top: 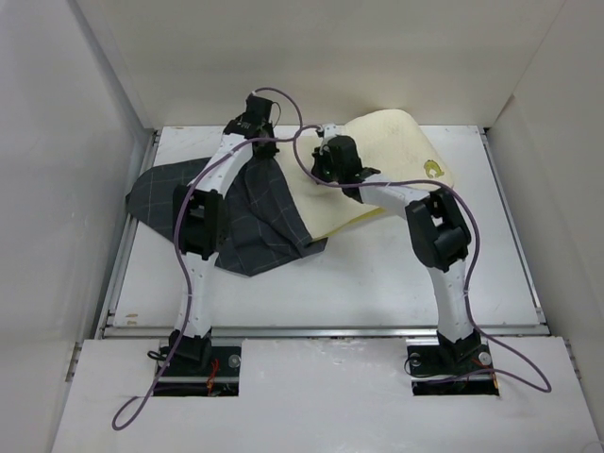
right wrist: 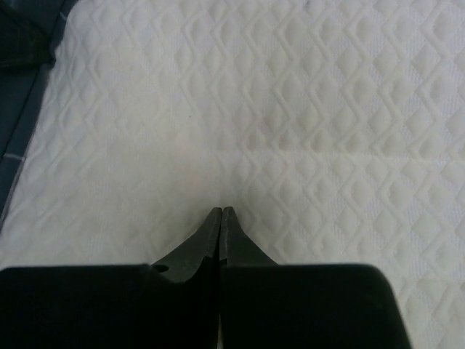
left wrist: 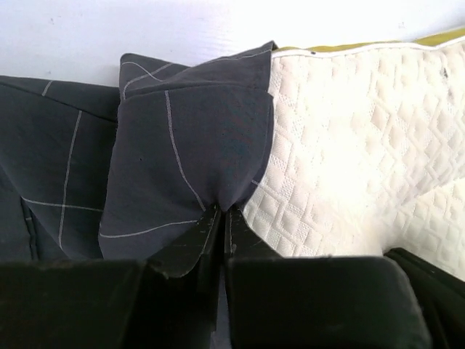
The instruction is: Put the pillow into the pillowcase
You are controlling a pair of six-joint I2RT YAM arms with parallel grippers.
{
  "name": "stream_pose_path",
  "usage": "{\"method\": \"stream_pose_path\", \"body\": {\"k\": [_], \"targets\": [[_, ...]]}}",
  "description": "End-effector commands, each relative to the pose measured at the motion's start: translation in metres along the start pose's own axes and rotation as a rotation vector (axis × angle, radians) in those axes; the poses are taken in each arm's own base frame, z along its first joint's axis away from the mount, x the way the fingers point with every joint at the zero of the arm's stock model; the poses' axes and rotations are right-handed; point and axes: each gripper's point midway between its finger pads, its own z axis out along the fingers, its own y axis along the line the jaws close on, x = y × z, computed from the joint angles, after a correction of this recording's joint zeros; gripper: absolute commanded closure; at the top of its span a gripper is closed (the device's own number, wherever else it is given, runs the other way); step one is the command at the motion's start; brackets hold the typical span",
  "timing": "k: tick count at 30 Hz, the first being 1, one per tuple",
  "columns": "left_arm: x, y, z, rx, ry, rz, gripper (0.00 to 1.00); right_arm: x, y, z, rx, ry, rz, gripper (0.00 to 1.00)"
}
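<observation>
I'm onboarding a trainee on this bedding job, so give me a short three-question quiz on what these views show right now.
1. True or false: the left gripper is shut on a fold of the dark grey, grid-patterned fabric pillowcase.
2. The plump, cream, quilted rectangular pillow is: A) fully inside the pillowcase; B) mostly uncovered, to the pillowcase's right; C) rolled into a tube.
3. Fill in: the right gripper, shut, points its tips at the ____.
Key: 1 true; 2 B; 3 pillow.
</observation>
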Motion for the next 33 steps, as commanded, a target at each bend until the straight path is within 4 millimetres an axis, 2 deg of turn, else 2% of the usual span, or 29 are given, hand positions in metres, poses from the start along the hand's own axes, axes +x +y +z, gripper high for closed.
{"method": "stream_pose_path", "body": {"k": [1,3,4,6,7,8,9,10,11,13,14,15,17,18,19,20,21,22,23,24,25,27,28,30,31,32,33], "targets": [[-0.045,-0.022,-0.044,0.087,-0.131,0.025,1.00,-0.020,0.023,-0.023,-0.063,-0.057,-0.007,1.00],[-0.052,-0.046,-0.063,0.135,-0.181,0.063,1.00,-0.017,0.034,-0.026,-0.102,-0.053,-0.013,1.00],[-0.052,-0.046,-0.063,0.135,-0.181,0.072,1.00,-0.012,0.049,-0.028,-0.163,-0.042,-0.019,1.00],[-0.050,-0.076,-0.077,0.231,-0.187,0.115,1.00,-0.006,0.073,-0.031,-0.246,-0.036,-0.023,1.00],[-0.049,-0.080,-0.075,0.248,-0.181,0.118,1.00,-0.014,0.075,-0.034,-0.250,-0.057,-0.025,1.00],[-0.046,-0.090,-0.076,0.274,-0.177,0.128,1.00,-0.013,0.081,-0.034,-0.261,-0.064,-0.017,1.00],[-0.041,-0.093,-0.068,0.283,-0.154,0.132,1.00,-0.013,0.091,-0.035,-0.292,-0.067,-0.023,1.00],[-0.037,-0.110,-0.074,0.315,-0.150,0.159,1.00,-0.013,0.094,-0.036,-0.306,-0.062,-0.008,1.00],[-0.034,-0.119,-0.075,0.336,-0.146,0.169,1.00,-0.014,0.100,-0.038,-0.338,-0.065,0.003,1.00],[-0.017,-0.140,-0.077,0.390,-0.113,0.221,1.00,-0.016,0.105,-0.037,-0.355,-0.064,0.047,1.00],[-0.013,-0.148,-0.080,0.407,-0.106,0.230,1.00,-0.010,0.104,-0.034,-0.352,-0.049,0.066,1.00],[-0.009,-0.153,-0.081,0.415,-0.106,0.246,1.00,-0.017,0.107,-0.034,-0.358,-0.064,0.091,1.00],[-0.004,-0.158,-0.086,0.424,-0.101,0.256,1.00,-0.019,0.102,-0.032,-0.324,-0.069,0.120,1.00],[-0.003,-0.154,-0.082,0.401,-0.099,0.254,1.00,-0.011,0.090,-0.030,-0.303,-0.054,0.128,1.00],[-0.009,-0.146,-0.084,0.353,-0.123,0.248,0.99,-0.014,0.084,-0.034,-0.295,-0.055,0.151,1.00],[-0.007,-0.138,-0.080,0.312,-0.122,0.235,0.85,-0.024,0.078,-0.043,-0.288,-0.073,0.168,1.00],[-0.011,-0.127,-0.082,0.275,-0.129,0.226,0.77,-0.025,0.074,-0.049,-0.288,-0.071,0.180,0.94],[-0.010,-0.122,-0.080,0.247,-0.124,0.214,0.73,-0.015,0.060,-0.052,-0.264,-0.052,0.192,0.80],[-0.015,-0.111,-0.079,0.208,-0.137,0.203,0.68,-0.023,0.062,-0.063,-0.269,-0.070,0.189,0.73],[-0.012,-0.101,-0.075,0.189,-0.116,0.189,0.58,-0.021,0.052,-0.066,-0.244,-0.063,0.188,0.64],[-0.012,-0.099,-0.075,0.180,-0.119,0.188,0.53,-0.013,0.042,-0.070,-0.226,-0.048,0.197,0.49],[-0.010,-0.085,-0.071,0.134,-0.108,0.181,0.39,-0.012,0.035,-0.079,-0.211,-0.037,0.182,0.39],[-0.012,-0.081,-0.070,0.116,-0.116,0.180,0.37,-0.012,0.034,-0.081,-0.209,-0.034,0.167,0.37],[-0.008,-0.076,-0.065,0.086,-0.107,0.191,0.35,-0.006,0.016,-0.085,-0.167,-0.009,0.151,0.30],[-0.005,-0.074,-0.063,0.083,-0.098,0.193,0.35,-0.010,0.017,-0.090,-0.167,-0.013,0.137,0.27],[-0.001,-0.071,-0.059,0.067,-0.084,0.196,0.33,-0.013,0.008,-0.089,-0.140,-0.017,0.125,0.13],[-0.002,-0.068,-0.058,0.050,-0.090,0.195,0.33,-0.010,0.004,-0.093,-0.122,0.000,0.110,0.03]]}}
